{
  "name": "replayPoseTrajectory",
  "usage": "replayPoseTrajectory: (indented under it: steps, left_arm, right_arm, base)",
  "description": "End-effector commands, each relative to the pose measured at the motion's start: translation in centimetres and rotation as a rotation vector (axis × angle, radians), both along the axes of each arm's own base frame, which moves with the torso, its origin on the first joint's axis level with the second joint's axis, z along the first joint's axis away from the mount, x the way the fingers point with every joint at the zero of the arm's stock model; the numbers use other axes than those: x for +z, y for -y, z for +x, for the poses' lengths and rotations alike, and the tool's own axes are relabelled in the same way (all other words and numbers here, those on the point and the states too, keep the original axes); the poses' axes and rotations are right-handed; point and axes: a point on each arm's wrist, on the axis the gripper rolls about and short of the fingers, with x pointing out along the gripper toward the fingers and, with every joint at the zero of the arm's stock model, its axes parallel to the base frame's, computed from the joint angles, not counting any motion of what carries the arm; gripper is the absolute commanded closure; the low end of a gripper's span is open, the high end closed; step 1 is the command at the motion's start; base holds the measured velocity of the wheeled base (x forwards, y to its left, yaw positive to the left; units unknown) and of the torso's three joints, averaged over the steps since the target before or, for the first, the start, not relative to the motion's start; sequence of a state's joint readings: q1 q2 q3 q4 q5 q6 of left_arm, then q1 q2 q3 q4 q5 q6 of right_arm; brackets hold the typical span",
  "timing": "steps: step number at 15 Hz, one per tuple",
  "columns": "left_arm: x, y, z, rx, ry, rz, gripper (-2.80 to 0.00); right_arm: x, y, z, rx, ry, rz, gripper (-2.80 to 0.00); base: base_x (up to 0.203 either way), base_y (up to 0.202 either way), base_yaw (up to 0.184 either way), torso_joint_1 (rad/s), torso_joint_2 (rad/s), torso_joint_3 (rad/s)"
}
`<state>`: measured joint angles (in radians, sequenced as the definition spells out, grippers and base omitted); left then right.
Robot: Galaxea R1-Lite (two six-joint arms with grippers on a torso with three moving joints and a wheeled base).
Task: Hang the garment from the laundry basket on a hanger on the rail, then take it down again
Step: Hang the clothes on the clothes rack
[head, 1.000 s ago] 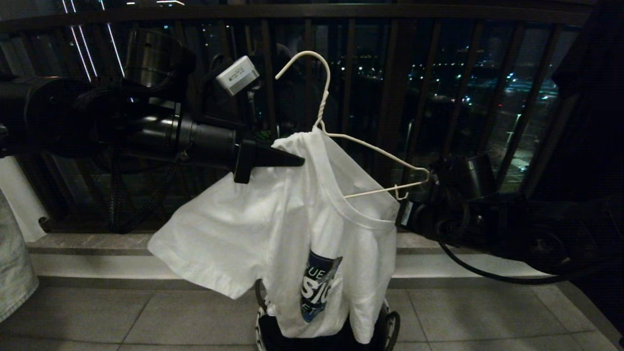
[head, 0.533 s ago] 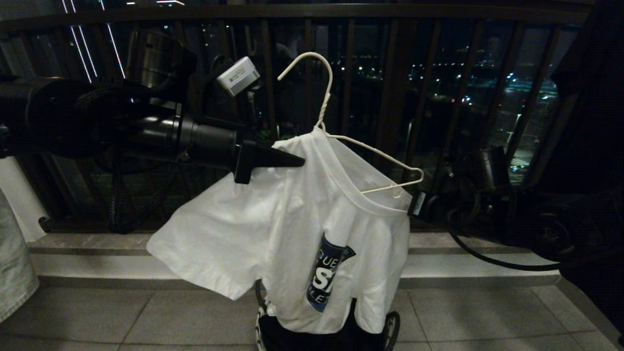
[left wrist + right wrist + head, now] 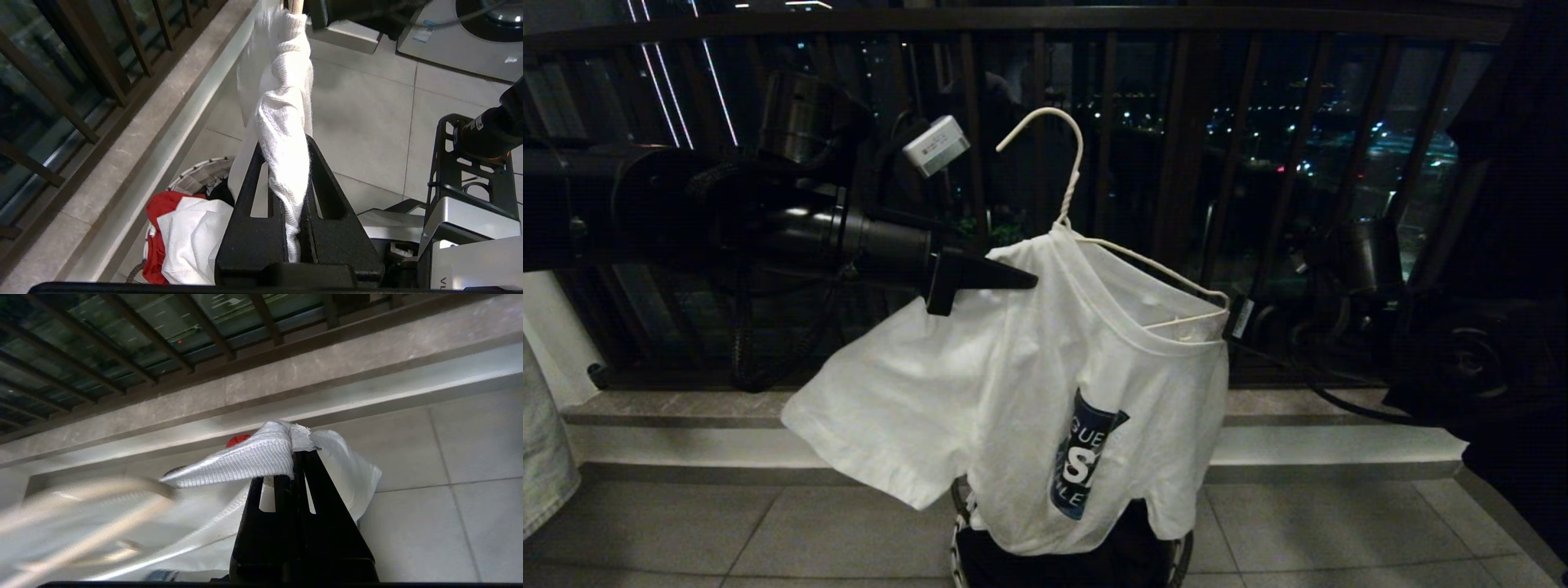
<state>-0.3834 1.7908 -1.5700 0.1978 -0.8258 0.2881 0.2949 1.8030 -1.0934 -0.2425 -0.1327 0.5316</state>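
Left gripper (image 3: 1013, 278), centre-left of the head frame: clamped on a bunched fold of the garment (image 3: 1013, 392) at the shoulder, cloth wedged between the two black fingers (image 3: 249, 228) in the left wrist view. Right gripper (image 3: 300, 457), at the right of the head frame and mostly dark there: pinched tight on the ribbed collar edge, as seen in the right wrist view, with the blurred pale wire of the hanger (image 3: 1078, 212) crossing the lower left of that view.

Garment draped mid-frame, held up between the two arms, one sleeve flaring out to the lower left, blue chest graphic twisted toward the bottom centre. Hanger partly inside the neck opening: hook and twisted neck sticking up above the collar at upper centre, one wire arm running down to the right and showing just over the neckline, the other arm hidden under the cloth. Laundry basket (image 3: 1176, 555) at the bottom centre, directly below the hem, with a red cloth (image 3: 163, 208) and other white fabric inside, visible in the left wrist view. Dark balcony railing (image 3: 1176, 163) behind everything.

The railing's top rail in view across the top of the head frame. Progress, as a judgement: garment out of the basket and roughly threaded onto the hanger, far shoulder not plainly seated. Left to do: settling the shoulders, hooking onto the rail, then taking it down.
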Motion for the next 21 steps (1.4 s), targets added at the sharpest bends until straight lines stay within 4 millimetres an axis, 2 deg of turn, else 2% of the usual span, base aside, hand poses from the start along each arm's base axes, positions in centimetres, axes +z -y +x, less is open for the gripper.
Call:
replayPoseTrajectory:
  steps: [1,7,12,15,21]
  left_arm:
    - [-0.9,0.4,0.7,-0.006,-0.023,0.009,0.00]
    - [-1.8,0.8,1.4,-0.009,-0.041,0.020,0.00]
    - [-3.0,1.9,3.0,-0.014,-0.046,0.012,0.00]
    - [-3.3,2.1,3.2,-0.015,-0.049,0.014,0.00]
    - [-3.1,2.0,3.3,-0.014,-0.044,0.011,0.00]
  right_arm:
    - [1.0,0.8,0.6,-0.020,0.021,-0.007,0.00]
    - [1.7,1.9,0.9,-0.038,0.030,-0.038,0.00]
    - [4.4,1.6,1.0,-0.017,0.092,-0.055,0.00]
    - [7.0,0.8,1.0,0.010,0.132,-0.065,0.00]
    - [10.9,-3.0,-1.2,0.107,0.084,-0.094,0.00]
  base:
    - [0.000,0.000,0.000,0.000,0.00,0.000]
    - [0.000,0.000,0.000,0.000,0.00,0.000]
    - [0.000,0.000,0.000,0.000,0.00,0.000]
    - [0.000,0.000,0.000,0.000,0.00,0.000]
    - [0.000,0.000,0.000,0.000,0.00,0.000]
